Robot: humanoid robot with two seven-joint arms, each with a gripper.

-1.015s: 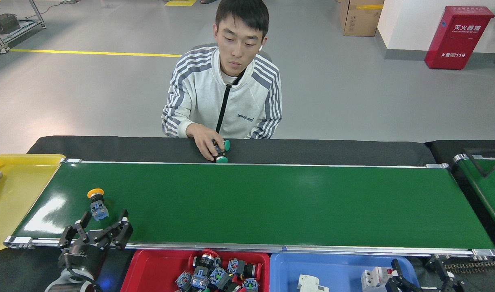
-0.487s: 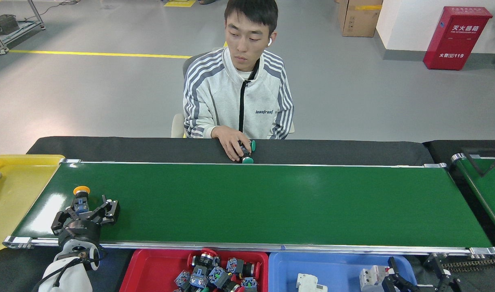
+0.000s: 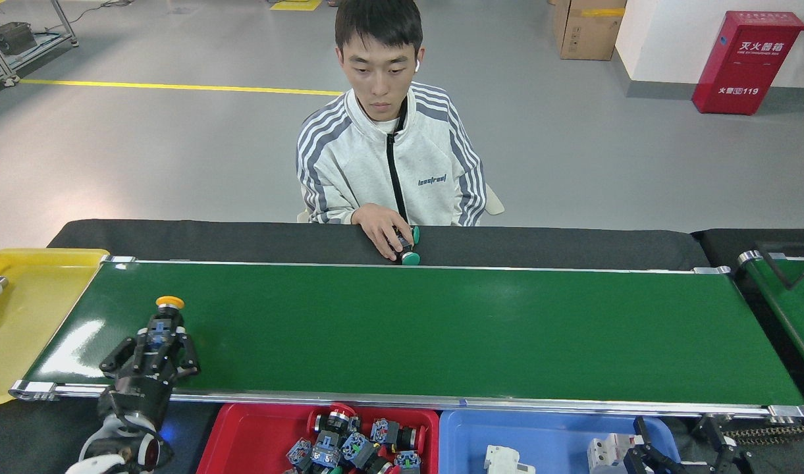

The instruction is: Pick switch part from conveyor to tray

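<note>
- Left black gripper (image 3: 157,343): our fingers closed around yellow-capped switch part (image 3: 165,314) on glossy dark-green conveyor (image 3: 428,329).
- Right gripper (image 3: 681,441): cut off at our frame edge; opening unreadable.

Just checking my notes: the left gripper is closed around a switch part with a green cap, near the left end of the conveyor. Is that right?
Not quite. In the head view, the switch part in the left gripper has a yellow cap, not green. The rest holds: it is near the left end of the conveyor.

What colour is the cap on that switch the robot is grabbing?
Yellow-orange, on the switch part in the left tool; head view.
</note>
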